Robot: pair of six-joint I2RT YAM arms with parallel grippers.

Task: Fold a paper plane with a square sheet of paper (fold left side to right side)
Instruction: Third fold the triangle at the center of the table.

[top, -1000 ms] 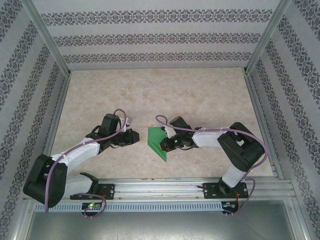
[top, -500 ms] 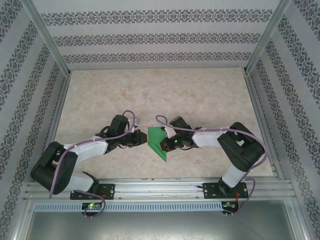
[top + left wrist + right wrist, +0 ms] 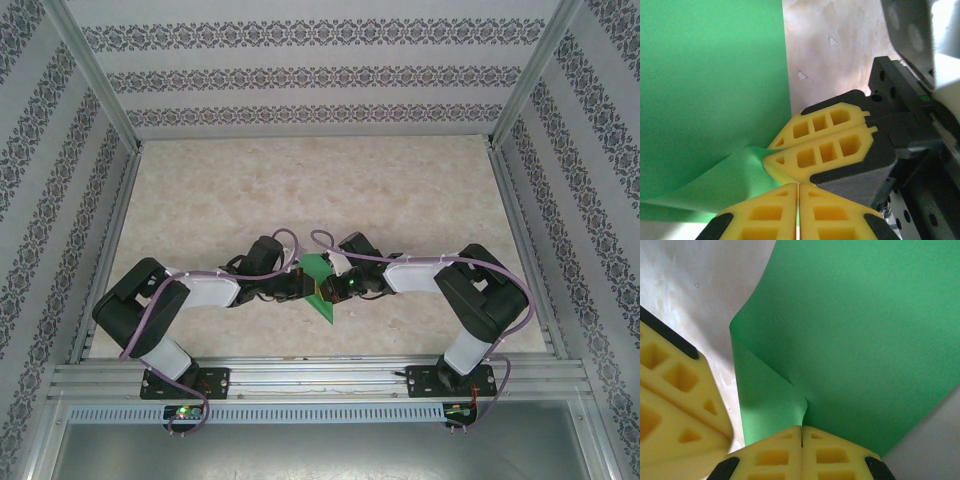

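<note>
Left-to-right fold apparently in hand: thin bright-green square sheet of paper [image 3: 316, 268], by the middle of the near edge of the table [image 3: 300, 180], pinched by the closed right gripper [image 3: 801, 430]; left gripper [image 3: 798, 187] closed beside it, perhaps gripping too; next, carry the left side across squarely.

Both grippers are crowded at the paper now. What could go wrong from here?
1. The right gripper pinches the paper where it buckles; pulling could tear it or leave a stray crease.
2. The left gripper is shut close beside the right fingers; a small move could knock them together.
3. I cannot tell whether the left gripper holds the paper; it may only push it.
</note>
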